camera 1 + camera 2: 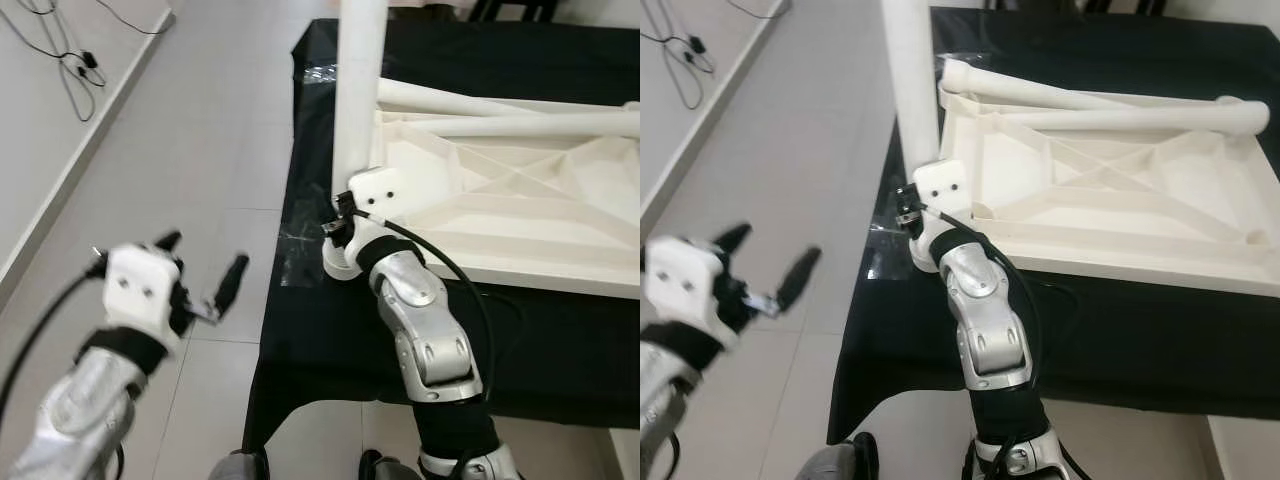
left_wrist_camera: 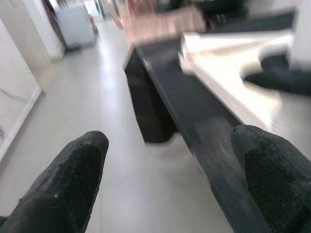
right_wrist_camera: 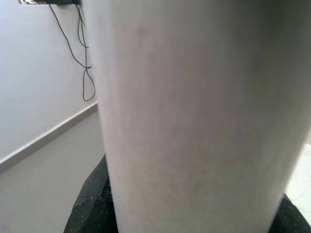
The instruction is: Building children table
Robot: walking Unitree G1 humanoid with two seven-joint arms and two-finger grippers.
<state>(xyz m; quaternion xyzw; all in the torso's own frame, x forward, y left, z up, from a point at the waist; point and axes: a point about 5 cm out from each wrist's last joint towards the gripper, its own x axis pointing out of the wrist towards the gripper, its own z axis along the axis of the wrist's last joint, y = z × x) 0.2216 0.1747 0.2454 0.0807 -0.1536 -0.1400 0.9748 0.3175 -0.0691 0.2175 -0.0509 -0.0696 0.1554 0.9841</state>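
I see a low table draped in black cloth (image 1: pixel 300 130), standing on a light grey tiled floor (image 1: pixel 180 150). A white wall with a baseboard (image 1: pixel 60 190) runs along my left side, and black cables (image 1: pixel 70 60) hang against it. There's a crinkled patch of clear plastic (image 1: pixel 300 250) on the cloth near its left edge.

The task's thing, a white children's tabletop (image 1: pixel 1120 190), lies upside down on the cloth with its ribbed underside facing up. Two loose white legs (image 1: pixel 1090 105) lie across its far side, crossing at an angle. One upright leg (image 1: pixel 358 90) stands at the tabletop's near left corner, rising out of the top of the frame.

My right gripper (image 1: pixel 340 225) is at the base of that upright leg, at the table's corner; the right wrist view has the leg pressed close between the black fingers (image 3: pixel 90 206), so I read it as clasped around the leg. The right arm's black cable (image 1: pixel 450 270) loops over the cloth's front edge.

My left gripper (image 1: pixel 205 275) hovers off the table's left side, over bare floor, fingers (image 2: pixel 68 179) spread wide apart, gripping nothing. The left wrist view is blurry, looking along the table's edge toward the far end of the room.
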